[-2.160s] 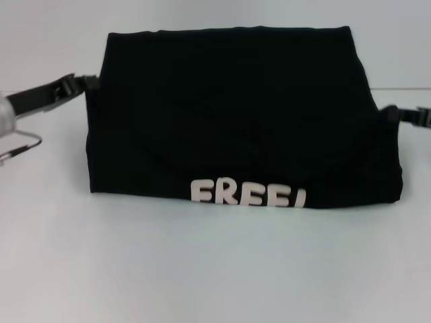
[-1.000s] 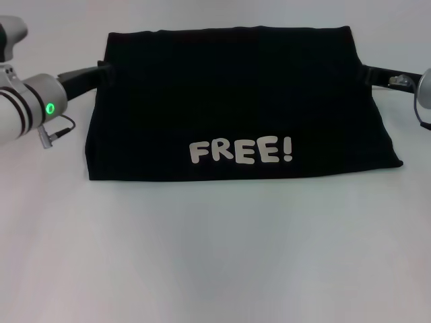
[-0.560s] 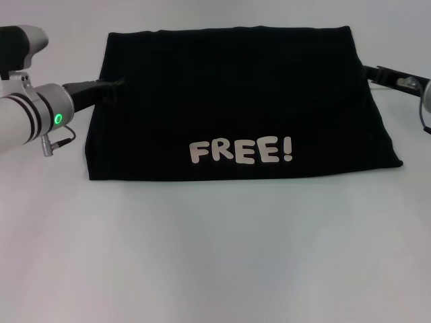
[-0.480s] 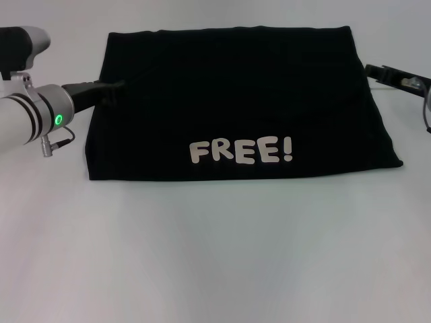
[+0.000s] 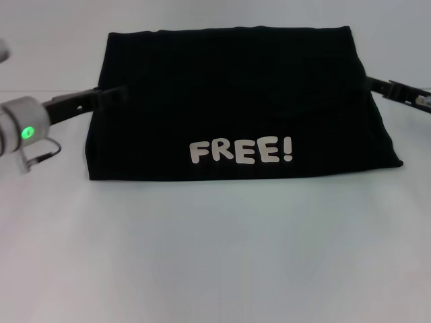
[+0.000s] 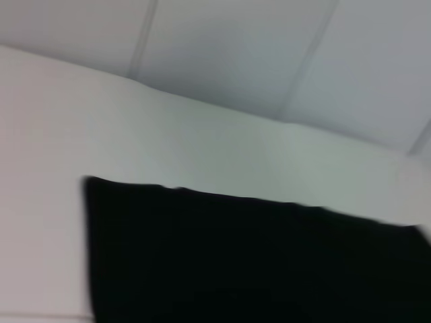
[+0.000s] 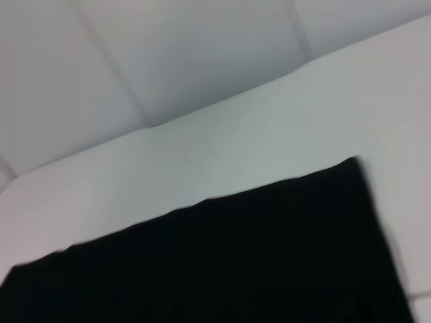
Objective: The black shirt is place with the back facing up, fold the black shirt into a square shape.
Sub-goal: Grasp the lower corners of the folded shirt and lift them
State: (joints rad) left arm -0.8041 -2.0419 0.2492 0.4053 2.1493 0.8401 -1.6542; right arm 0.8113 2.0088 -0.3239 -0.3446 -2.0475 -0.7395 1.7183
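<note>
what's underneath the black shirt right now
The black shirt lies folded flat on the white table, its FREE! print facing up. The left gripper is at its left edge and the right gripper at its right. Anything beneath the cloth is covered.

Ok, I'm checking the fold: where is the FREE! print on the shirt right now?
In the head view the FREE! print faces up on the black shirt, centred just above its near edge, between the left gripper and the right gripper.
</note>
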